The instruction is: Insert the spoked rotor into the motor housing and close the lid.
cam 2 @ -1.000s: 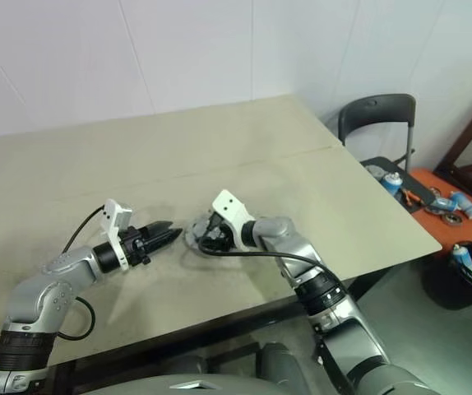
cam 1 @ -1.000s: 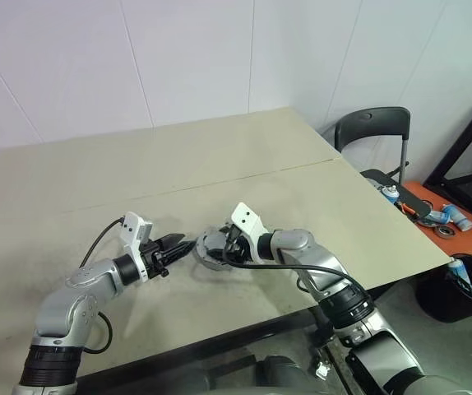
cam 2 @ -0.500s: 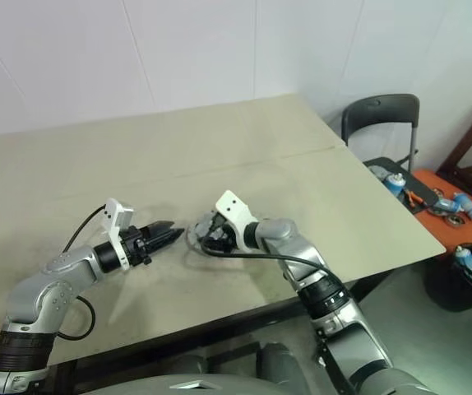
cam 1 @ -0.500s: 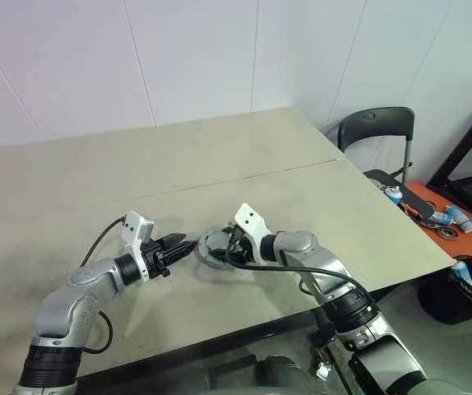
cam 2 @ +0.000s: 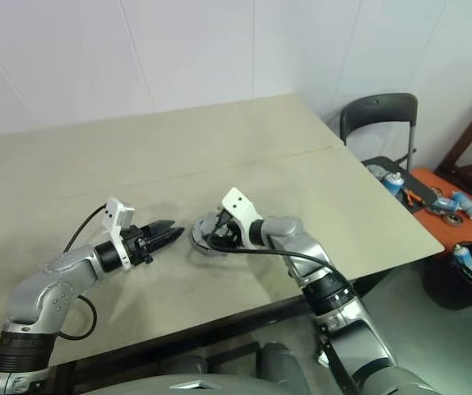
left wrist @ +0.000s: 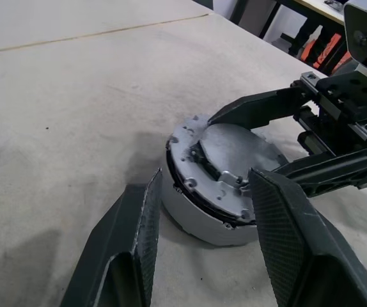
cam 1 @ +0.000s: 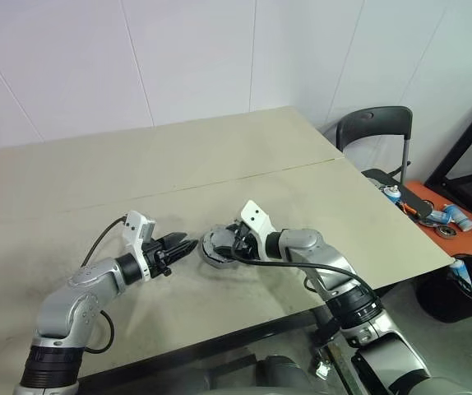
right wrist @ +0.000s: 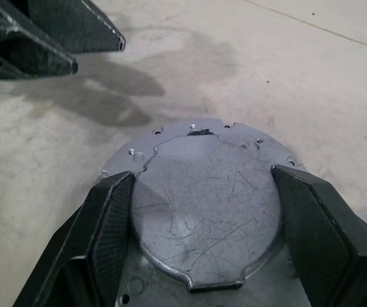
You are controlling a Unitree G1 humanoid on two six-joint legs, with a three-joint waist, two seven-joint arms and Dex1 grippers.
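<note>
Motor housing (left wrist: 196,214) carries lid (right wrist: 203,204), clasped by right tool (right wrist: 203,256).

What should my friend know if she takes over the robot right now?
Right gripper: fingers on either side of the lid, which sits on the motor housing near the table's front edge.
Left gripper: open, holding nothing, its fingertips just short of the housing.
Done: the lid is on top; the spoked rotor is presumably underneath it, hidden.
Left: the lid looks tilted in the left wrist view, so seat it flat, then let go.
</note>
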